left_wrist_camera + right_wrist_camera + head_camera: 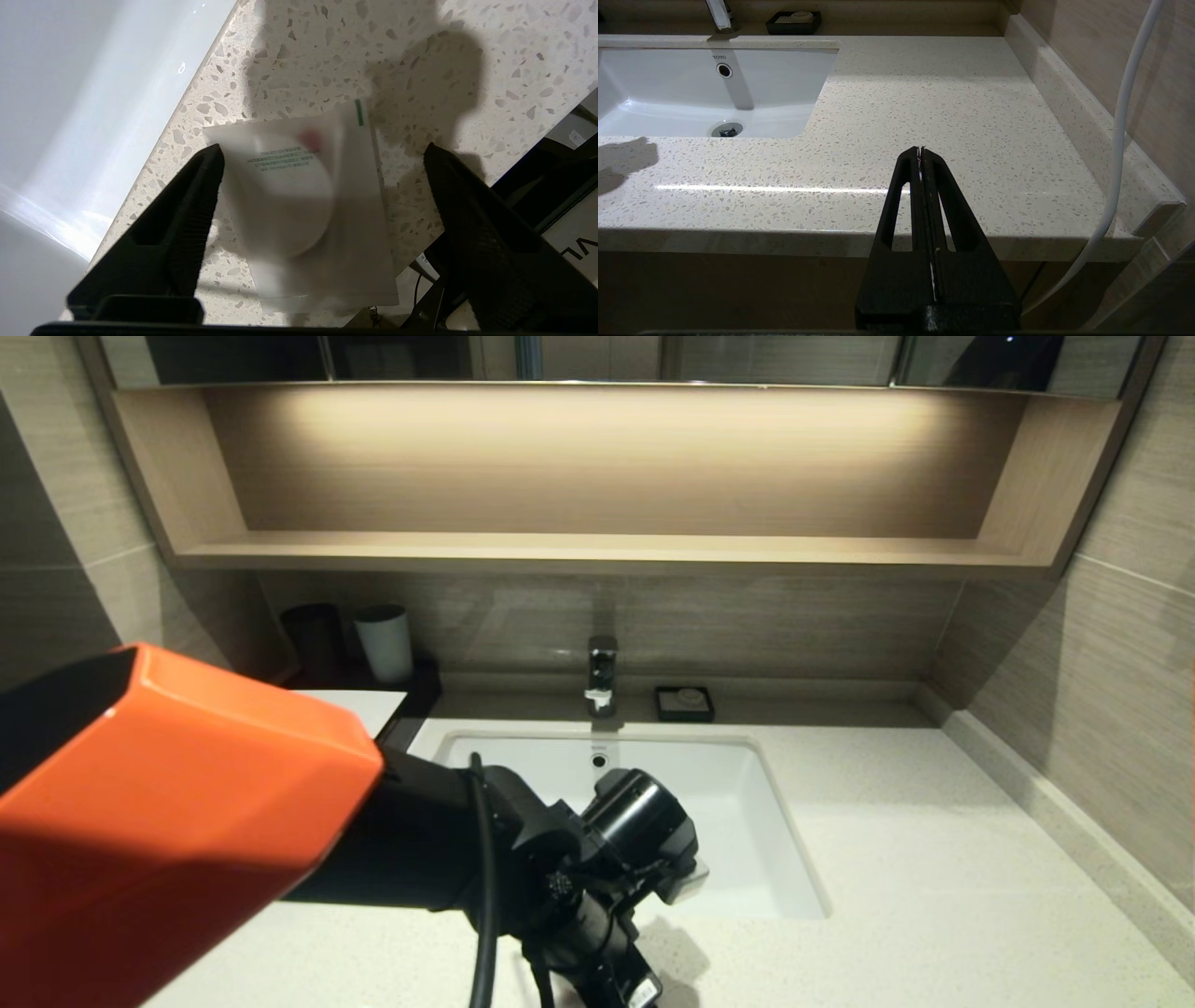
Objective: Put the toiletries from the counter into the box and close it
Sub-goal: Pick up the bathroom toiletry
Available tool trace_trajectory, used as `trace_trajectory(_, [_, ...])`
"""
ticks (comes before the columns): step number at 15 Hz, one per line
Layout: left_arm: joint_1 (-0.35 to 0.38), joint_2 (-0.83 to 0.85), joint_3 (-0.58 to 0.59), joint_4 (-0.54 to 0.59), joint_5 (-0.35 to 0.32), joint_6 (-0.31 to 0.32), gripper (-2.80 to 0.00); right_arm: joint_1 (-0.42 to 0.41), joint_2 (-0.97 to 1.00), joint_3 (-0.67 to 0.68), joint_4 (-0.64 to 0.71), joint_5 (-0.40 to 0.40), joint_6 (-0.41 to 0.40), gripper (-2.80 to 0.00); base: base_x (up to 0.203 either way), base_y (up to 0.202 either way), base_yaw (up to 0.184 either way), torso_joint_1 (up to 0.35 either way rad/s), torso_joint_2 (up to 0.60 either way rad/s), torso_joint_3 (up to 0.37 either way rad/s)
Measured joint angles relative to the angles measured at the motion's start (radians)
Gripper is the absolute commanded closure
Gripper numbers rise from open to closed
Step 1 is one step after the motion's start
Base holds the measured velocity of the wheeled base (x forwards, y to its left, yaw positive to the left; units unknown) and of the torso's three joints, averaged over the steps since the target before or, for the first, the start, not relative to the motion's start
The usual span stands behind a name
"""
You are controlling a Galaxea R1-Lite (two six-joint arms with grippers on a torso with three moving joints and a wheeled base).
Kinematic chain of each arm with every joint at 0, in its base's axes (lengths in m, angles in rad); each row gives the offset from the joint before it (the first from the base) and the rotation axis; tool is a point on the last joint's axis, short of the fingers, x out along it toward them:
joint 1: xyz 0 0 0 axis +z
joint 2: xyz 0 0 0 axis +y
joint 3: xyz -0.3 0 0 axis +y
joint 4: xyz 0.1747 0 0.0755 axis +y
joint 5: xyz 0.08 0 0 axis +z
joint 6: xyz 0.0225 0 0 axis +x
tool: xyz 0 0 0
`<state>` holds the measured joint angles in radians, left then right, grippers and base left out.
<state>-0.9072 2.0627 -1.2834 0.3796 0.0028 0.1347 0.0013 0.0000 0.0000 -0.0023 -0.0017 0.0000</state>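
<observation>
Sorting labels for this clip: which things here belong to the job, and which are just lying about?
Job:
- small square clear sachet with a white disc
- speckled cream stone counter
- black box with white top
- left gripper, open over the sachet

Lying about:
- small black square dish
- white cup
- black cup
- chrome tap

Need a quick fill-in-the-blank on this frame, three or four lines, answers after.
1. The left hand is open over a square clear ____ holding a white disc.
2. That item lies on the speckled ____ beside the sink.
3. The right hand is ____, its fingers pressed together.
4. Behind the basin, beside the tap, sits a small black ____.

Missing words: sachet; counter; shut; dish
</observation>
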Motion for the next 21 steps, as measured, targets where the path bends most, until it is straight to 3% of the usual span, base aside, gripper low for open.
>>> trace_trajectory(18, [0.005,0.004,-0.001,-0.001,0.017,-0.003,0.00,0.000,0.000,0.000,0.000,0.000,0.000,0.00,0.000,0.000,0.000,0.000,0.00,0.000])
trace_trajectory(21, [0.010,-0.002,-0.015,0.000,0.056,-0.003,0.00,0.000,0.000,0.000,0.000,0.000,0.000,0.00,0.000,0.000,0.000,0.000,0.00,0.000])
